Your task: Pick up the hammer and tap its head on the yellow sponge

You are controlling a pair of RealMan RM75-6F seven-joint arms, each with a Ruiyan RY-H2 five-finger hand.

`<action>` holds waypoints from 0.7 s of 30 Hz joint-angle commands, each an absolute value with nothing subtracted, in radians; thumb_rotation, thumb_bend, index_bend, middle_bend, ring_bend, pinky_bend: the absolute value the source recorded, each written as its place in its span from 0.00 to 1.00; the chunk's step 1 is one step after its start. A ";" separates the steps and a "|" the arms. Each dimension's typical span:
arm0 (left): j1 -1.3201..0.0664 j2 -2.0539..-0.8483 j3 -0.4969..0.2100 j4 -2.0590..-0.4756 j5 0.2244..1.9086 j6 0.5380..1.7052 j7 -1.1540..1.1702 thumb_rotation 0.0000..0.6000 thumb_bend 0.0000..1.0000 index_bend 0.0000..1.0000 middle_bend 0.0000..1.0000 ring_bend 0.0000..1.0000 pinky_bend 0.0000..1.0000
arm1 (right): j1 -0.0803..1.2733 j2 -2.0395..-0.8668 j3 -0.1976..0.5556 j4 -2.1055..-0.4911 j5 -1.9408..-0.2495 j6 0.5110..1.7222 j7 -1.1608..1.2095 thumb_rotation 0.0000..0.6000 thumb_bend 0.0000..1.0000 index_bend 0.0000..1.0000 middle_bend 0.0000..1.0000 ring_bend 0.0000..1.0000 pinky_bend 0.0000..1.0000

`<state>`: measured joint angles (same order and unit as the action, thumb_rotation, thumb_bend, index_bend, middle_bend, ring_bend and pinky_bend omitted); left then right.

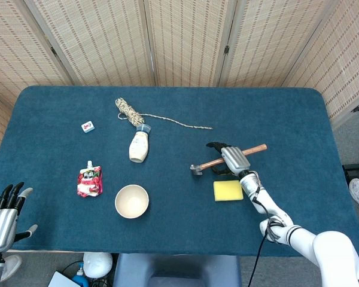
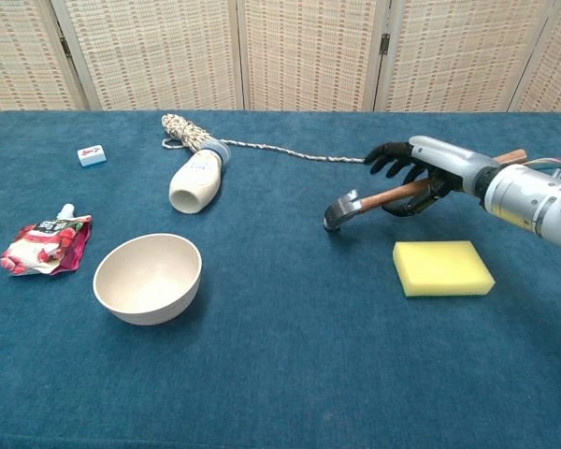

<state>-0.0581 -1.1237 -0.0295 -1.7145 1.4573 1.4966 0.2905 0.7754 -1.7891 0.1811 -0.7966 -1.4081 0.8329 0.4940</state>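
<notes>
Hammer [image 1: 221, 159] sits in the right robot hand [image 1: 229, 160], which is letting go of the wooden handle about midway, fingers opened and spread in the head view. A mid-handle hold leaves the head free to swing, which suits a tapping move, though it gives less leverage than a grip near the butt end.

In the chest view the hammer [image 2: 393, 196] rests on the table [image 2: 290, 355], its metal head lower than the handle and just left of the sponge [image 2: 443, 267]. Its long axis runs on a slant: the head points toward the robot's left and a little toward the near edge, the butt end pointing back and to the right. So the head is not over the sponge now; it lies beside it, past its left edge. In the head view the sponge [image 1: 228, 190] lies flat just nearer the robot than the right hand.

By my judgement the head would have to be lifted and brought back to the right and over the yellow pad before it could be lowered onto it; a tap from here would strike bare cloth.

Left robot hand [image 1: 5, 214] rests off the near left corner of the table, fingers spread, holding nothing, well apart from the work.
</notes>
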 commanded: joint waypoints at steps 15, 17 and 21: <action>-0.089 -1.161 -0.061 -1.694 1.435 1.476 0.281 1.00 0.14 0.18 0.10 0.05 0.23 | 0.513 -1.366 0.114 -1.263 -1.414 1.154 0.197 1.00 0.21 0.12 0.27 0.19 0.27; -0.093 -1.168 -0.064 -1.691 1.429 1.471 0.280 1.00 0.14 0.18 0.10 0.05 0.23 | 0.468 -1.310 0.094 -1.325 -1.414 1.193 0.170 1.00 0.21 0.20 0.32 0.24 0.32; -0.102 -1.188 -0.072 -1.683 1.424 1.466 0.271 1.00 0.14 0.18 0.10 0.05 0.23 | 0.362 -1.216 0.057 -1.429 -1.414 1.299 0.140 1.00 0.21 0.30 0.38 0.30 0.37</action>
